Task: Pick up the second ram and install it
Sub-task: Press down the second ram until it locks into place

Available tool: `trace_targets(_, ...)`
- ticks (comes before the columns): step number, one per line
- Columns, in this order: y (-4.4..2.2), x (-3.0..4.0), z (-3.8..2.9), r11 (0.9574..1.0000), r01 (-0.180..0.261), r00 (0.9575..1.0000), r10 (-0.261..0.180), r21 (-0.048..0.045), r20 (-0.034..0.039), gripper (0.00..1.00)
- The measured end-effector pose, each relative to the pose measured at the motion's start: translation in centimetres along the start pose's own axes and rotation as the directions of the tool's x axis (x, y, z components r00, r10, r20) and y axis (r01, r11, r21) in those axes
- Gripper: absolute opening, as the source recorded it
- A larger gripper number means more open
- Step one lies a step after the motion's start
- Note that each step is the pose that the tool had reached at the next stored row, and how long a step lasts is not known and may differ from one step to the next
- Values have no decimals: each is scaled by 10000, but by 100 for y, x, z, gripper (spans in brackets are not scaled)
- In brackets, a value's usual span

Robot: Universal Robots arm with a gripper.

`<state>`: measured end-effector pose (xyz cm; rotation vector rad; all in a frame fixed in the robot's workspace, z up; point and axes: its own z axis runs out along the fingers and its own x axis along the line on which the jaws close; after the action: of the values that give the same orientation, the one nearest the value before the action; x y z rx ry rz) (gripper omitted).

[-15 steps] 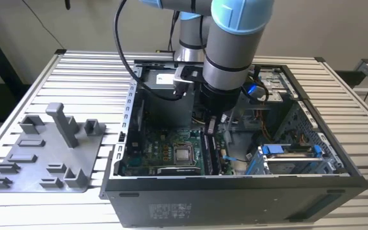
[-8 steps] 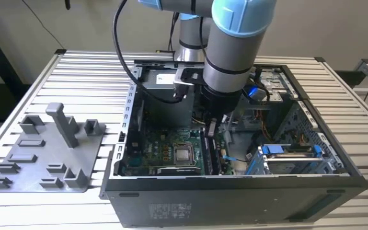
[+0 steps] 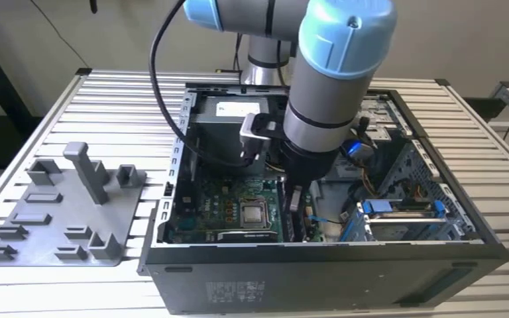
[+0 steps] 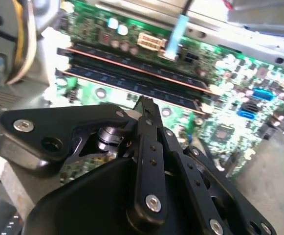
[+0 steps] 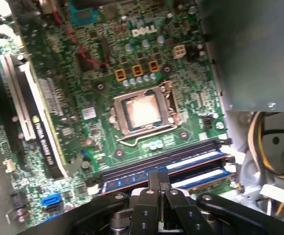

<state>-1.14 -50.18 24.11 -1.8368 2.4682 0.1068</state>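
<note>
Scene: we see the arm reaching down into an open computer case (image 3: 343,265) on the slatted worktop (image 3: 104,112), a grey tray (image 3: 60,212) well off to one side.
Gripper: our gripper (image 5: 157,183) has its fingers pressed together, tips just over the memory slots (image 5: 181,164).
Second ram: a slim stick (image 4: 132,83) lies in the slots directly ahead of the gripper; we cannot tell which stick is the second.
Handling: we judge it light, stiff and fragile, best held by its long edges.
Motherboard (image 5: 146,63): beyond the tips.

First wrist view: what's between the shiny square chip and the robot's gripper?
In the first wrist view, long memory slots lie side by side between the square chip and the gripper, on the green motherboard.
</note>
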Motion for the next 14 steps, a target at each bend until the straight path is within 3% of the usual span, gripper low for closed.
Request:
trace_targets(4, -24, 81, 49, 10000, -5, 10000, 5, -51, -13, 11)
trace_targets(14, -51, 103, 211, 9999, -11, 10000, 10, -105, -50, 11)
